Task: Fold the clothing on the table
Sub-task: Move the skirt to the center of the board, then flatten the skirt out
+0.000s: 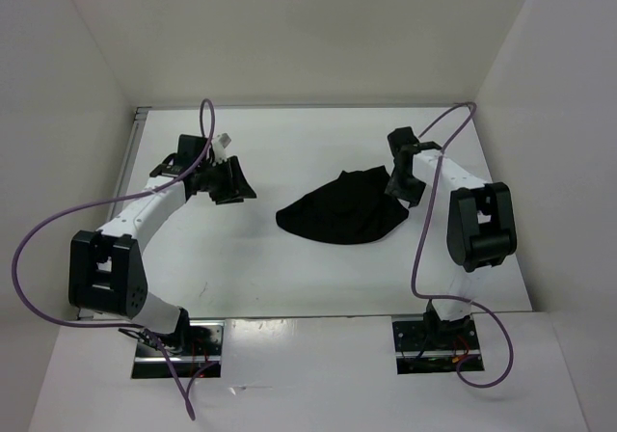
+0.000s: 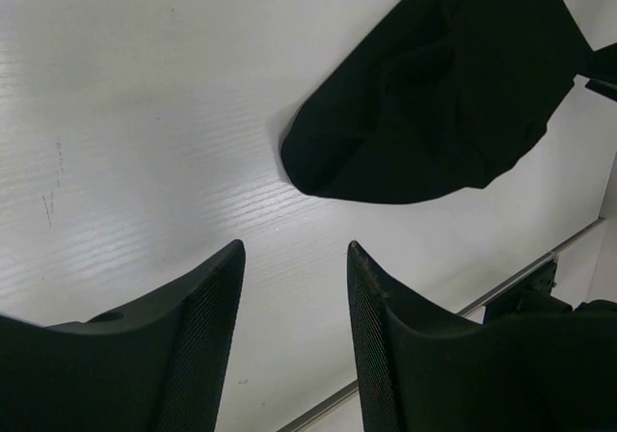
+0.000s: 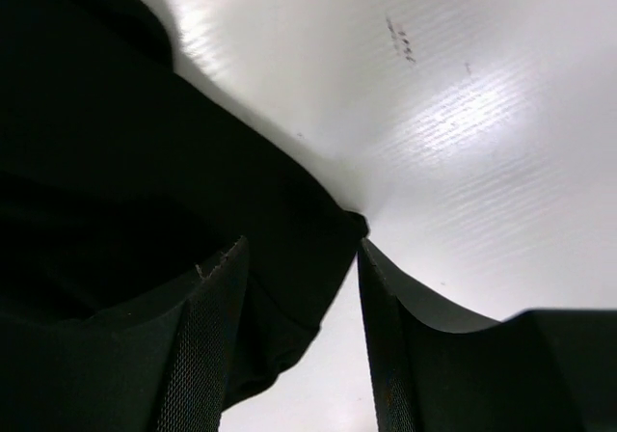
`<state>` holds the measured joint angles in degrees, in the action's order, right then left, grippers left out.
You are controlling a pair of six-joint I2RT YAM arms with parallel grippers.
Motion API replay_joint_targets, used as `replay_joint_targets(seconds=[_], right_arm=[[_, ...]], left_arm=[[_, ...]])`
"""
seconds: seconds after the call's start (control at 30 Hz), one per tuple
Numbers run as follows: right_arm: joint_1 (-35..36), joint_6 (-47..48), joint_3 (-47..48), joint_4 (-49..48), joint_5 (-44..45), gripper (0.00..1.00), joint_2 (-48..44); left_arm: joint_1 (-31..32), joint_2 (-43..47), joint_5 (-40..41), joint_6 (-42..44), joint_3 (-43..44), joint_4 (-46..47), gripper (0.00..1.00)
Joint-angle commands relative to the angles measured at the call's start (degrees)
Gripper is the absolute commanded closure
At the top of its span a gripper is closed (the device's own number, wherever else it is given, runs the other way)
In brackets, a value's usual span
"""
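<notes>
Right wrist view: the right gripper (image 3: 301,249) stands open over the edge of the clothing (image 3: 145,162), which lies bunched on the table (image 3: 482,114). I would push deeper before closing. The left gripper (image 2: 295,249), also wide, hangs well apart.

Likely a lab: white-walled table (image 1: 289,278), robot arms (image 1: 145,210)

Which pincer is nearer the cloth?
Right. The right pincer is at the cloth, fabric between its open jaws; left pincer is apart, over bare table to its left.
</notes>
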<state>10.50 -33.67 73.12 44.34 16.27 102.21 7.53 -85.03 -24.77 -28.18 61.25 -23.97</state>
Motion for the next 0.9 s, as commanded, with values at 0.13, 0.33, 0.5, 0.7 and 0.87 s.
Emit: replay_joint_targets(seconds=[0.13,0.33,0.5,0.7,0.87], right_arm=[[0.4,-5.5,-2.7,2.1,3.2,0.51,-2.0],[0.4,-7.8,-6.4,0.7,-1.9,0.55,-1.5],[0.4,-9.0,-8.4,0.7,-2.5,0.62,-1.0],[4.1,-8.4,-0.6,-0.7,-0.7,1.0,-4.7],[15.8,6.4,19.8,1.4,0.6,1.0,-6.7]], left_arm=[[-0.3,1.1,-1.0,1.9,-1.3,0.2,0.46],[-0.3,2.2,-0.5,1.9,-1.3,-0.4,0.46],[-0.3,3.2,0.1,1.9,-2.4,-0.9,0.46],[-0.3,3.8,0.6,2.4,-2.5,-0.9,0.46],[-0.3,2.6,0.6,2.4,-1.1,-0.9,0.46]])
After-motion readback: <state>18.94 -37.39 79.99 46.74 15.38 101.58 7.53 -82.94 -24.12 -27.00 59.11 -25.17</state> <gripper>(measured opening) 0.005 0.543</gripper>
